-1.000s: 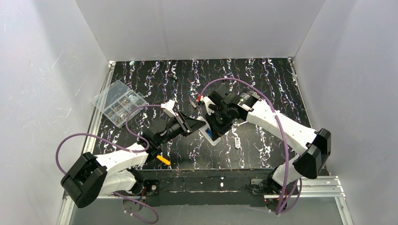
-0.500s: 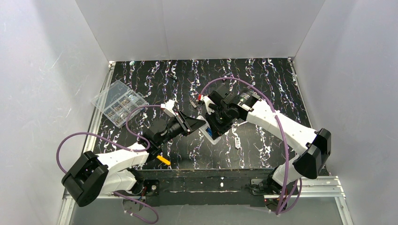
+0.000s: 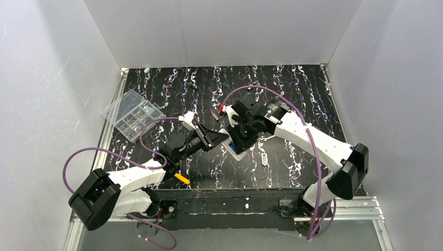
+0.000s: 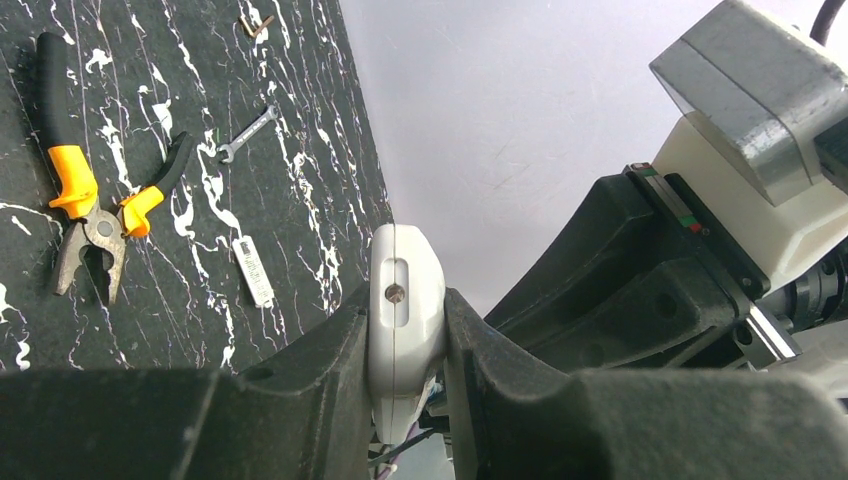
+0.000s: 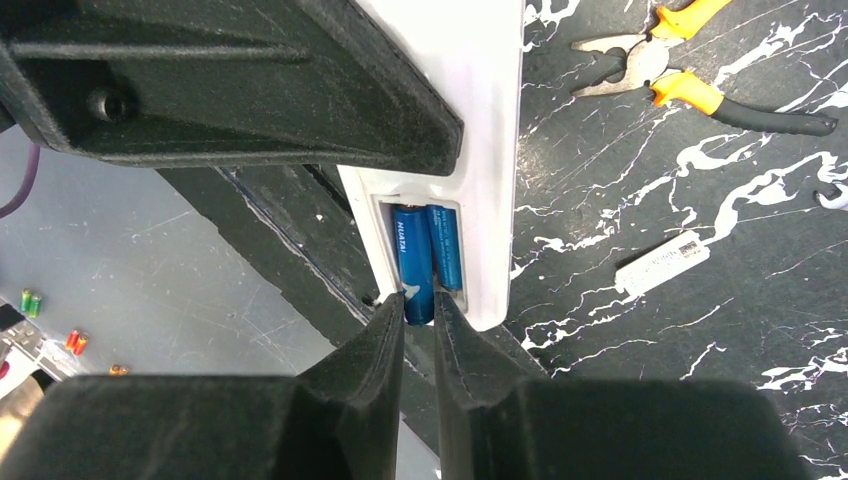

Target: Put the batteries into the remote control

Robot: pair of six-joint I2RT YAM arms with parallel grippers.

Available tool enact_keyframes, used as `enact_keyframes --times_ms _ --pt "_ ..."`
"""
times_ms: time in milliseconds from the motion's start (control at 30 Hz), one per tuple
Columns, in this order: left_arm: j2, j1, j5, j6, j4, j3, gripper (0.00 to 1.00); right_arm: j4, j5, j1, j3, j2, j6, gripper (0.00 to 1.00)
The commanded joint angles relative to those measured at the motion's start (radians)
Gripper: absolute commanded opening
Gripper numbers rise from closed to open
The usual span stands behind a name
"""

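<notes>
My left gripper (image 4: 405, 335) is shut on the white remote control (image 4: 405, 300) and holds it edge-on above the table. In the right wrist view the remote (image 5: 485, 120) shows its open battery recess with two blue batteries side by side. My right gripper (image 5: 419, 312) is shut on the near end of the left battery (image 5: 411, 262). The other battery (image 5: 446, 245) lies in the recess beside it. In the top view both grippers meet at the remote (image 3: 235, 151) near the table's middle.
Pliers with black and orange handles (image 4: 90, 205) lie on the black marbled table, also in the right wrist view (image 5: 690, 70). A small white strip (image 5: 662, 263) and a small wrench (image 4: 245, 135) lie nearby. A clear compartment box (image 3: 132, 114) stands at the far left.
My right wrist has edged very slightly up and left at the remote. The left arm and the remote have hardly moved.
</notes>
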Motion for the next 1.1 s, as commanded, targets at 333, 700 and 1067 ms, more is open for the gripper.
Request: enact_keyframes --times_ms 333,700,1067 --pt "-0.012 -0.007 0.041 -0.036 0.124 0.017 0.00 0.033 0.066 -0.006 0.021 -0.029 -0.027 0.40" --pt "-0.008 -0.005 0.044 -0.036 0.124 0.019 0.00 0.033 0.048 -0.006 0.028 -0.064 -0.027 0.57" --pt "-0.002 -0.006 0.044 -0.038 0.125 0.019 0.00 0.065 0.031 -0.005 0.065 -0.145 -0.010 0.63"
